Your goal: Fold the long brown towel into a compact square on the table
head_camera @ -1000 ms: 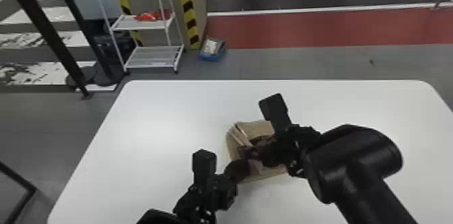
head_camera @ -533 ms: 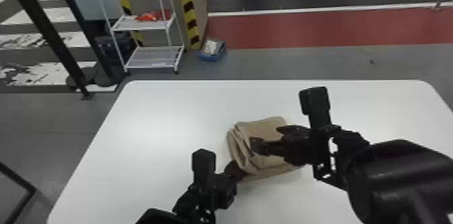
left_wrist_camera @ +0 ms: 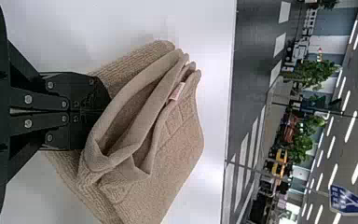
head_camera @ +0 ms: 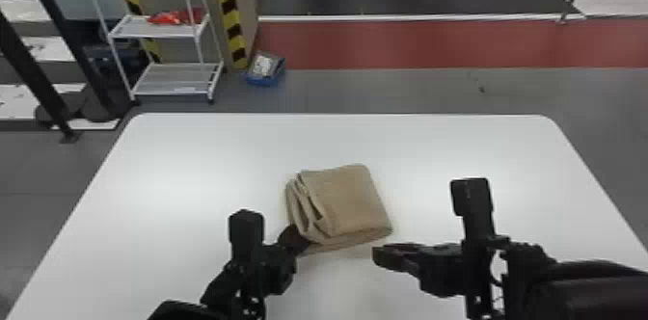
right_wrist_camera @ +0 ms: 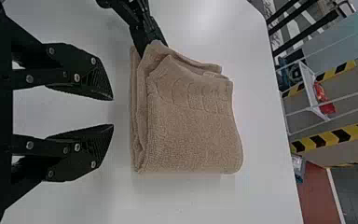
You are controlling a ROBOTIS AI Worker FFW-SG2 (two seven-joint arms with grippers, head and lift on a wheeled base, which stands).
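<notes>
Black two-fingered right gripper: partly open and empty, hanging just beside the brown, soft-textured towel on the side nearest us.
Black two-fingered left gripper: fingers closed together, tips in at the towel's near left corner, touching it; whether cloth is pinched between them, we can't tell.
Towel: here it is, on the white, round-cornered table, between the two grippers and a little beyond them.
Folds: the main folding looks done, folks; we have a thick, layered bundle, roughly square.
Layered left side: this is our untidy spot, with the layers gaping and a small pale tag peeping out.
What's left: we'd reckon on a press or tug to flatten that side and true the corners, then let both grippers back off.
In the way: our left gripper sits right at the gaping corner, so it may drag a layer as it leaves.
Farther out: past the table, a white two-shelf metal rack, a yellow-and-black striped post and a blue box on the floor, none of them hindering us.
</notes>
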